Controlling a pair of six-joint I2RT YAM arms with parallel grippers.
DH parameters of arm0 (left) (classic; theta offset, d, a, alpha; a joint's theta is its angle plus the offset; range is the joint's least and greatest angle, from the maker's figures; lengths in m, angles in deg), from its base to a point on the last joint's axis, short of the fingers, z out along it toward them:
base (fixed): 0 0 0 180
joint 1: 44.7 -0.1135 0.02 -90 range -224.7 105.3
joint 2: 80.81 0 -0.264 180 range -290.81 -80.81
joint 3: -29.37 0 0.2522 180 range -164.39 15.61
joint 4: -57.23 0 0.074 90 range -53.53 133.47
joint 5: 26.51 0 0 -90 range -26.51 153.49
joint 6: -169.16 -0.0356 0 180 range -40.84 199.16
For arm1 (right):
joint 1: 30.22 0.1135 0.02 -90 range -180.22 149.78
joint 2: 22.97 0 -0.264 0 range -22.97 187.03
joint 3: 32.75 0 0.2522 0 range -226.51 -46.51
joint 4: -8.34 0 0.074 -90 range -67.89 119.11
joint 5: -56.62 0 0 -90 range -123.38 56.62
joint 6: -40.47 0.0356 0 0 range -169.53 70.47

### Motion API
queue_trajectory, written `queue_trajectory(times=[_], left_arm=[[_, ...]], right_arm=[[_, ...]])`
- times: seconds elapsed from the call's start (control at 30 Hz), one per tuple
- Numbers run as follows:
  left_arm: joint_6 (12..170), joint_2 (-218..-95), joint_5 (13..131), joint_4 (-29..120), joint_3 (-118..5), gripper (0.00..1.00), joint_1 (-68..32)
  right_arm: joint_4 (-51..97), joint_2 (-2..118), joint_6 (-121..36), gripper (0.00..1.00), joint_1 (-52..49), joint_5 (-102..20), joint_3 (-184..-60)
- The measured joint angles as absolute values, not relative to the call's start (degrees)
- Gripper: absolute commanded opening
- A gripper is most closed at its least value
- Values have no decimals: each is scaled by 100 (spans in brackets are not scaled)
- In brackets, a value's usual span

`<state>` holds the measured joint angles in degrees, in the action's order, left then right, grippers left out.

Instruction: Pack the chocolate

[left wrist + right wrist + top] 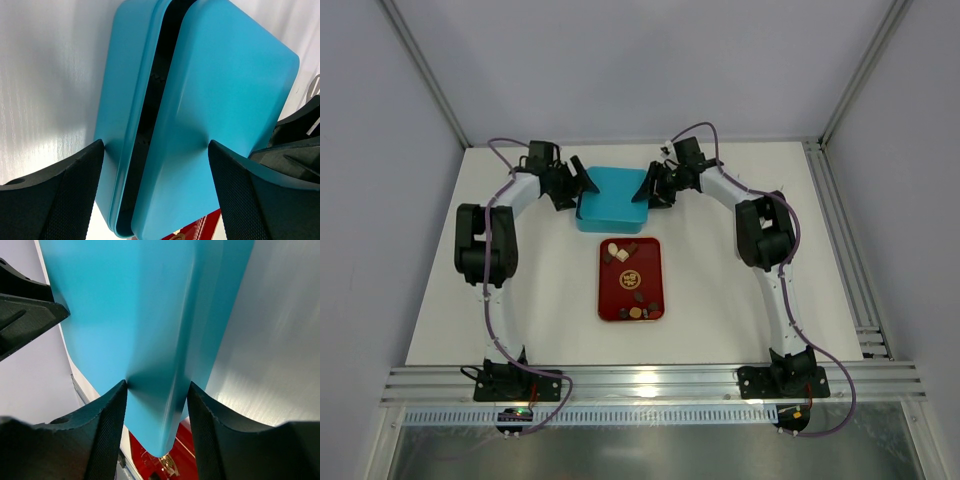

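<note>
Two arms meet over a teal box (611, 200) at the middle of the desk's (530, 300) far edge; the left gripper (582, 185) closes in from the left side and the right gripper (648, 189) from the right.

The left wrist view shows the left gripper (155, 150) clenched across the box (120, 80); one finger (70, 195) presses the base wall and the other presses the lid (230, 75). A dark gap runs between lid and base, so the lid is not seated flush on this side. The right gripper's black fingers show at the right edge of that view.

The right wrist view shows the right gripper (157, 390) pinching the opposite end of the box (135, 305), with both fingers (100, 435) touching teal; which part of the box each finger bears on cannot be told.

The chocolate (618, 251) lies on a red tray (647, 262) at mid-desk, just on the near side of the box and apart from both grippers. A few brown and cream pieces sit at the tray's far end; one is near its centre, and more lie along its near edge. A corner of the tray (202, 227) peeps in below the box in both wrist views.
</note>
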<state>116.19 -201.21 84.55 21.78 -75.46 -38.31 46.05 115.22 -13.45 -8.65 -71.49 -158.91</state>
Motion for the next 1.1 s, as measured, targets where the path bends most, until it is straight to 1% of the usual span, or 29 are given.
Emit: queue_trajectory(times=[0.37, 0.9, 1.1], left_arm=[[11646, -20060, 8503, 2351, -7360, 82, -3746], [11750, -19975, 8547, 2359, -7253, 83, -3636], [11770, -19957, 8554, 2362, -7225, 83, -3632]], right_arm=[[4828, 11400, -1374, 64, -820, -6757, -15891], [5095, 11103, -1540, 70, -787, -6390, -15889], [5086, 10937, -1560, 70, -782, -6349, -15867]])
